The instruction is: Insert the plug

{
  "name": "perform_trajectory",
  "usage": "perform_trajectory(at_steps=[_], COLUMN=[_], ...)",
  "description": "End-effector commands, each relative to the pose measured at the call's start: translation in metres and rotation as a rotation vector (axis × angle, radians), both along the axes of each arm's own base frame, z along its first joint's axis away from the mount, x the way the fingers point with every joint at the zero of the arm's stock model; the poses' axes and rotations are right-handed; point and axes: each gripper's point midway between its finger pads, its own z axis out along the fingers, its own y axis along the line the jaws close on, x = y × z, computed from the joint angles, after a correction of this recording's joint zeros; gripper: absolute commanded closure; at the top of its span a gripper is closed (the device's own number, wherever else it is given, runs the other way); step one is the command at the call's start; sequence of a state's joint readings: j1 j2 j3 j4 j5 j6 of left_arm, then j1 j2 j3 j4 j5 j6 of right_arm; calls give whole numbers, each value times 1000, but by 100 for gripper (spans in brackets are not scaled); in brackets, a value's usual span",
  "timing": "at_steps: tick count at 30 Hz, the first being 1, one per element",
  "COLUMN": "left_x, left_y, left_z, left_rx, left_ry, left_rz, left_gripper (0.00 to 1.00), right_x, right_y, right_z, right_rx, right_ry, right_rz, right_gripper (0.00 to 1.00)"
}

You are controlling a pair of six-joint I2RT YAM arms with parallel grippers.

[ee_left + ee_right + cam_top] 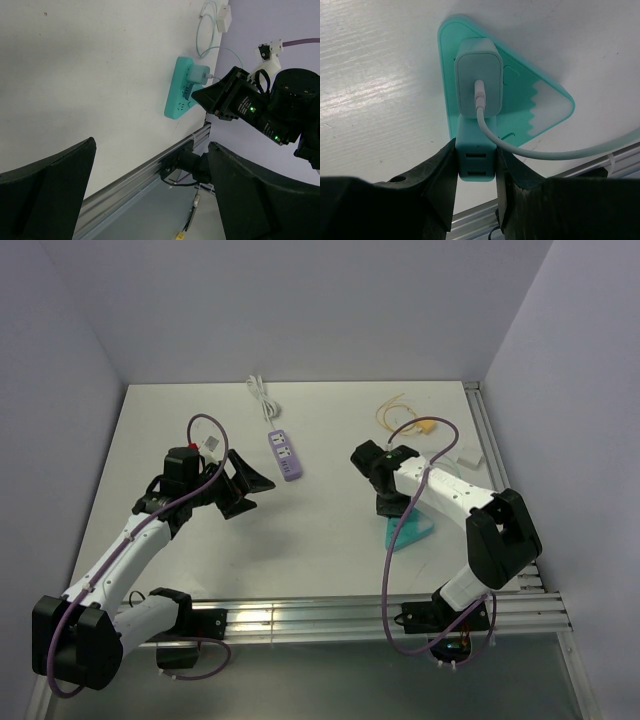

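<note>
Right fingers (pixel 441 172): black, matte, wedge-shaped pads pressed against the two flat sides of the teal USB block (pixel 476 159), gripping it.
Teal USB block: smooth plastic, boxy with rounded corners, with two slot ports stacked on the face toward the wrist camera.
Charger (pixel 476 75): just beyond the fingertips and touching the block's far end. It is a rounded square with a pale face in a teal shell. A glossy white cable (pixel 535 156) leaves its middle and curves off past the right-hand pad.
Teal power strip (pixel 520 95): beneath both, a flat triangle of smooth plastic with rounded corners, lying on the counter.
Counter (pixel 330 540): matte white and faintly streaked, with a ribbed aluminium rail (pixel 330 615) along its near edge.
Plug (pixel 427 426): a small yellow-tan block on the counter beyond the right fingers, apart from them and not held. Its thin yellow cable (pixel 388 412) lies in loose loops beside it.
White adapter (pixel 470 456): small and boxy, out to the right of the right fingers.
Left fingers (pixel 50 185): broad black wedges spread wide with nothing between them.
Purple power strip (pixel 285 455): a slim rounded bar near the left fingers, toward the counter's middle. A wavy white cord (pixel 262 395) runs from its far end.
</note>
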State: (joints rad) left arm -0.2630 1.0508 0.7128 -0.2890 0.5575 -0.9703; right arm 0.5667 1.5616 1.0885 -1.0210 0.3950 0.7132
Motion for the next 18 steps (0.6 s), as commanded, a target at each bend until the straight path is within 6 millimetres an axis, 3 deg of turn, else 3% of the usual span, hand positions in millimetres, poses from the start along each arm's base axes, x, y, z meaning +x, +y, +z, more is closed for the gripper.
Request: perform_trajectory(at_steps=[1, 9, 18], left_x=[2, 2, 2], left_y=[-4, -5, -6], left_z=[17, 16, 17], left_rx=[-23, -32, -34], left_ry=[-74, -70, -71], left_rz=[-27, -35, -37], left_gripper=[1, 1, 1], right_x=[4, -6, -3], right_y=[21, 31, 26], right_z=[-31, -49, -48], right_rx=[111, 205, 255], right_ry=[32, 69, 46], right_rz=[-36, -45, -57], right_gripper=[100, 100, 100])
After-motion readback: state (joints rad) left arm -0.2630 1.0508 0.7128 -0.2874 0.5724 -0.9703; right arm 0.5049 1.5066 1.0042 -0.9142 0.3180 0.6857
